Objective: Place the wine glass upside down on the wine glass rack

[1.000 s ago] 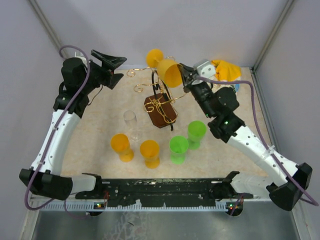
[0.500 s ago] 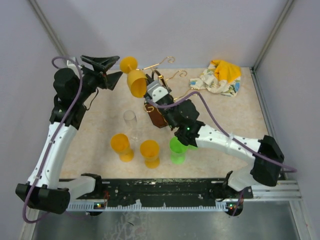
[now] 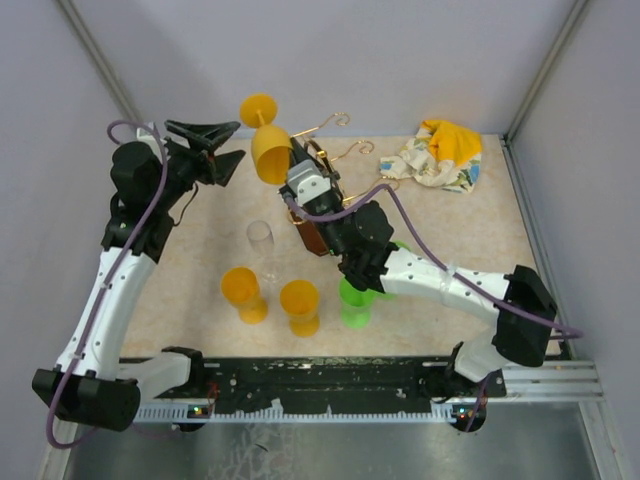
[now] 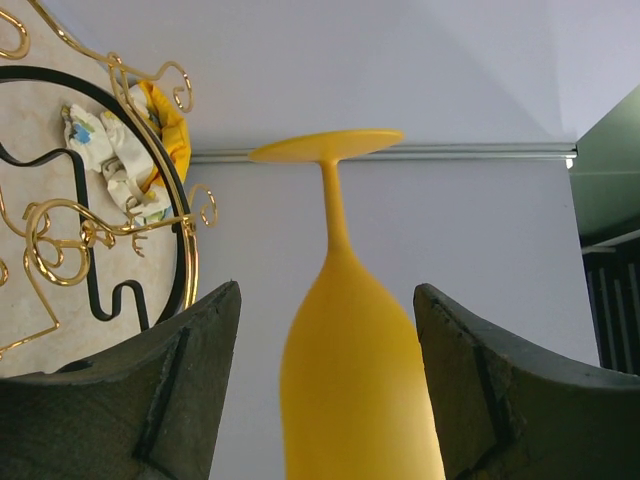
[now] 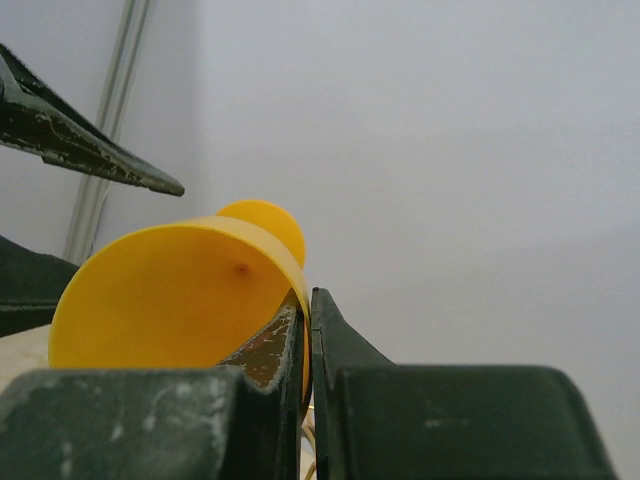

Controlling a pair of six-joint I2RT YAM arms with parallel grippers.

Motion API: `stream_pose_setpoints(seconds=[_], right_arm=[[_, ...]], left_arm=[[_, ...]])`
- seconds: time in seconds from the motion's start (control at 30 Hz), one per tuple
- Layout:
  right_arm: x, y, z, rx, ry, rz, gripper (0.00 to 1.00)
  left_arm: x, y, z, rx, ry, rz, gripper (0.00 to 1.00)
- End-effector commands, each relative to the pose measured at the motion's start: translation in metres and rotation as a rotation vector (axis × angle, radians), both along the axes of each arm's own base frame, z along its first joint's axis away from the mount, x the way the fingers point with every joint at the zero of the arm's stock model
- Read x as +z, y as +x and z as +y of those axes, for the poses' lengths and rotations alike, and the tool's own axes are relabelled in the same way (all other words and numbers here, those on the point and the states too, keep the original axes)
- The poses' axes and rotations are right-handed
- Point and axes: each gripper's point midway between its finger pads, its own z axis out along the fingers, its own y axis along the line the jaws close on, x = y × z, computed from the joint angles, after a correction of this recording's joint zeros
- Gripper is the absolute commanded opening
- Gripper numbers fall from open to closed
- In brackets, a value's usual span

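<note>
The right gripper (image 3: pixel 292 166) pinches the rim of the yellow plastic wine glass (image 3: pixel 268 150), held foot-up at eleven o'clock of the gold wire rack with brown wooden base (image 3: pixel 312 238), just ahead of the left gripper (image 3: pixel 230 142), whose fingers stand wide apart.

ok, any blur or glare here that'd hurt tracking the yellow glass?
Top external: even light, no glare, yellow glass sharp, clear glass barely shows. Left wrist: yellow glass crisp, left fingers dark and a bit soft. Right wrist: right fingers close to the lens and soft, glass rim in focus, no glare.
</note>
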Motion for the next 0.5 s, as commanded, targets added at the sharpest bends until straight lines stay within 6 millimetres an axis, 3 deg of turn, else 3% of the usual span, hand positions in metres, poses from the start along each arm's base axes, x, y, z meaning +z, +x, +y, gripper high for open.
stream_pose_setpoints(seconds=[0.0, 0.27, 0.47], right_arm=[[0.038, -0.016, -0.002, 0.038, 0.099, -0.058, 0.0], [0.028, -0.022, 0.025, 0.052, 0.041, -0.049, 0.0], [0.02, -0.028, 0.042, 0.056, 0.001, -0.044, 0.0]], left_arm=[[-0.004, -0.002, 0.004, 0.013, 0.017, -0.006, 0.75], [-0.008, 0.0, -0.001, -0.014, 0.002, -0.002, 0.69], [-0.007, 0.001, 0.0, -0.015, -0.005, -0.013, 0.58]])
